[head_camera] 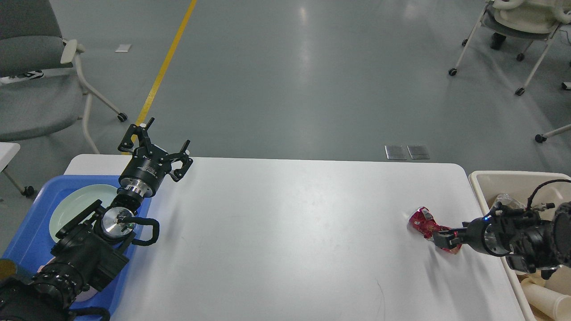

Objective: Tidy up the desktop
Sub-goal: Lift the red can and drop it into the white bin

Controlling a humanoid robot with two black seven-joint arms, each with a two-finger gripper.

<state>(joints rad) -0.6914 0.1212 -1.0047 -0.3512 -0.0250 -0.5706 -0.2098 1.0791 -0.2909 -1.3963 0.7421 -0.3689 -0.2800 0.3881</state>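
Note:
The desktop [290, 232] is a white tabletop with rounded corners. A crumpled red foil wrapper [421, 221] lies on it near the right edge. My right gripper [444, 238] comes in low from the right. Its fingers are closed on the wrapper's right end, which they partly hide. The wrapper still rests on the table. My left gripper [156, 142] is open and empty, held above the table's far left corner, far from the wrapper.
A blue tray [31, 236] with a pale green plate [76, 209] sits at the left under my left arm. A beige bin [495, 180] with paper cups [544, 294] stands off the right edge. Wheeled chairs stand on the floor behind.

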